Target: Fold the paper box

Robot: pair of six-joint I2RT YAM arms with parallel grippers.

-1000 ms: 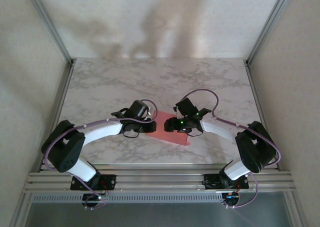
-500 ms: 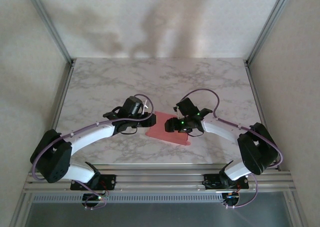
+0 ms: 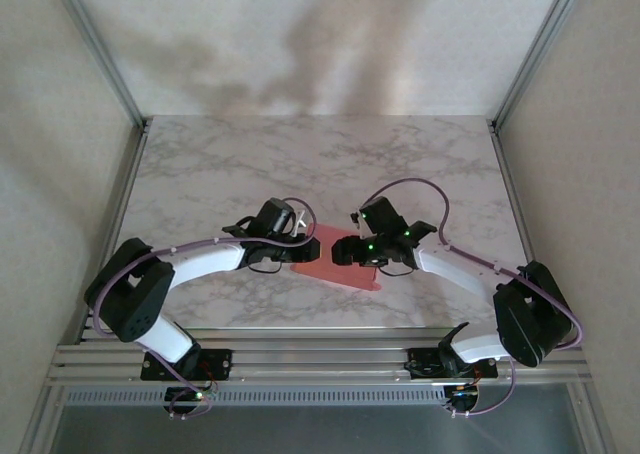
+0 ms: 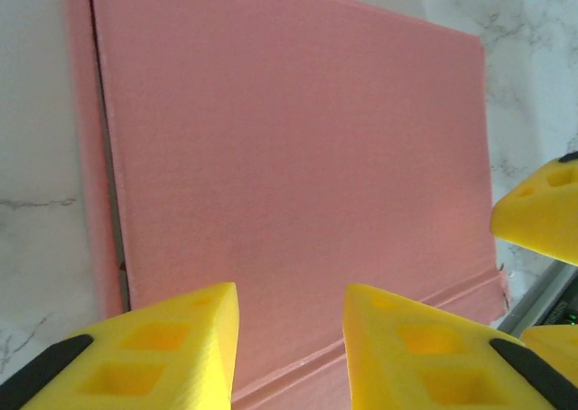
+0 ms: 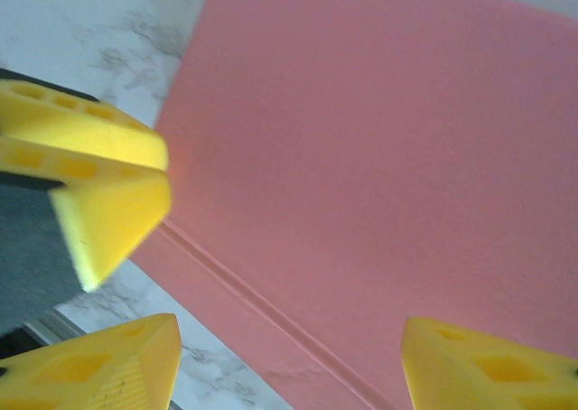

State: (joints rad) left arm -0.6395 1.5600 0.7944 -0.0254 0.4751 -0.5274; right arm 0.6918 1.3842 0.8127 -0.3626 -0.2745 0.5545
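The paper box (image 3: 338, 267) lies flat on the marble table (image 3: 300, 164), pink side up, between my two grippers. In the left wrist view the pink sheet (image 4: 289, 139) shows a folded flap along its left edge and a crease near the bottom. My left gripper (image 4: 291, 302) hovers over that lower crease, open, nothing between its yellow fingers. My right gripper (image 5: 289, 333) is open wide above the opposite part of the box (image 5: 379, 139), near a long crease. From above, the left gripper (image 3: 305, 246) and right gripper (image 3: 345, 250) face each other closely.
The other gripper's yellow fingers intrude at the right edge of the left wrist view (image 4: 542, 216) and the left edge of the right wrist view (image 5: 99, 184). Metal frame rails (image 3: 320, 359) run along the near table edge; bare marble lies behind the box.
The left arm swung outward and came back, its gripper ending at the box's left edge again. The right arm's elbow shifted right. The box stayed flat in place.
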